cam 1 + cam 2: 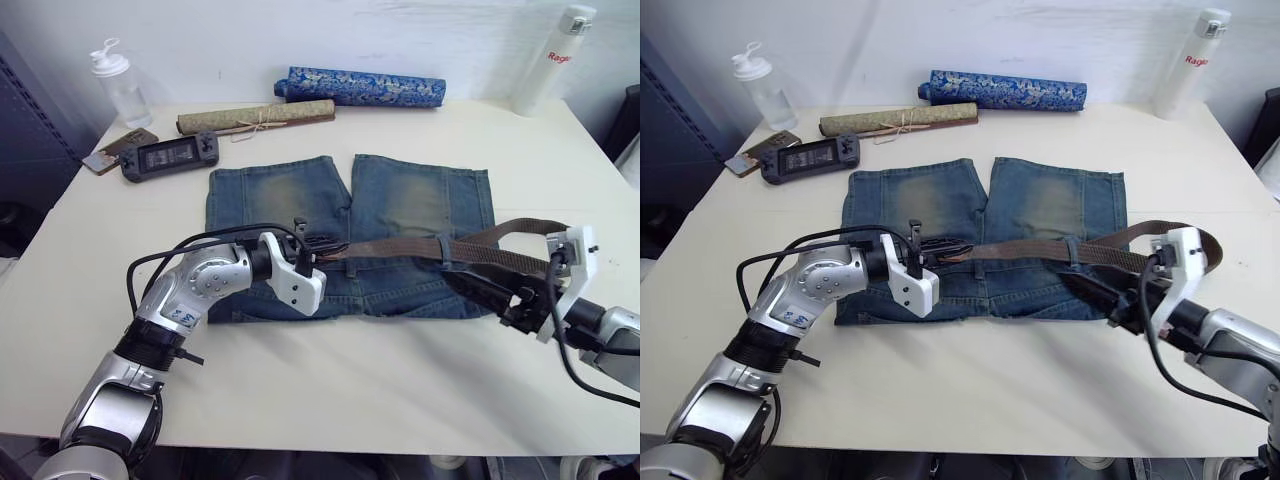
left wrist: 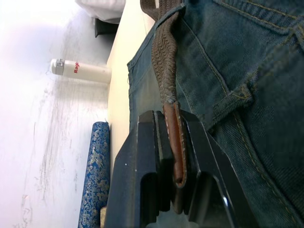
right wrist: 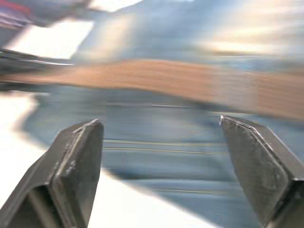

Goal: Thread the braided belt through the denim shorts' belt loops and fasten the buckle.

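Observation:
The denim shorts lie flat mid-table with the waistband toward me. The braided belt runs along the waistband, passes under one of the belt loops and curls back in a loop at the right. My left gripper is shut on the belt's tan leather tip, which lies between the black fingers next to another belt loop. My right gripper is open over the shorts' right hip, just short of the belt, holding nothing. I cannot see the buckle.
A blue patterned roll and a tan roll lie behind the shorts. A handheld game console and a clear bottle are at the back left. A white bottle stands at the back right.

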